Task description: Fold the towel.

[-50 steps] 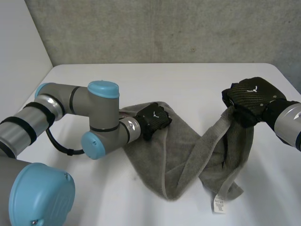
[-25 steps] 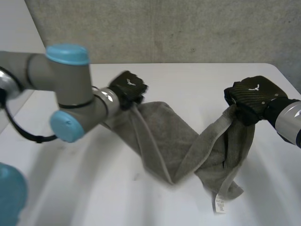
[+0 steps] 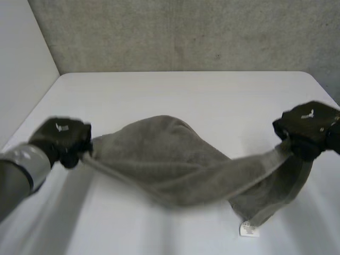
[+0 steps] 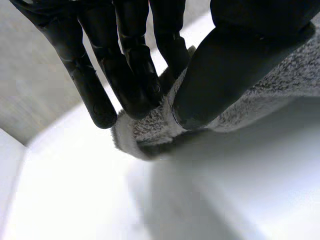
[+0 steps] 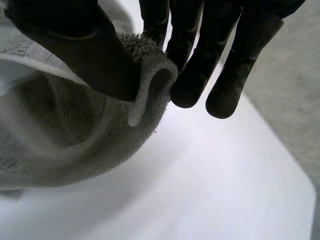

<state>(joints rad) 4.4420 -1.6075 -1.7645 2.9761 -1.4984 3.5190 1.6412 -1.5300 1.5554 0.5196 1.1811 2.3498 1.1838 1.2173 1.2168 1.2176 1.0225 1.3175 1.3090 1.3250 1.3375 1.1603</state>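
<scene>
Left hand [image 3: 61,139] pinches towel [image 3: 170,164] end | right hand [image 3: 308,127] pinches opposite end | white label [image 3: 247,229] unreadable

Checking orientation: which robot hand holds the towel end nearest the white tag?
The right robot hand; the tag sits under its towel end, far from the left robot hand.

Left hand [image 3: 61,139]: black, matte, boxy back, small white mark on top. Right hand [image 3: 308,127]: same black shell, same white mark. Fingers [image 4: 86,85]: black, slender, segmented, rounded tips. Thumb [image 4: 225,65]: thicker, smooth, blunt tip. Left forearm [image 3: 11,180]: grey, silver band at wrist.
</scene>
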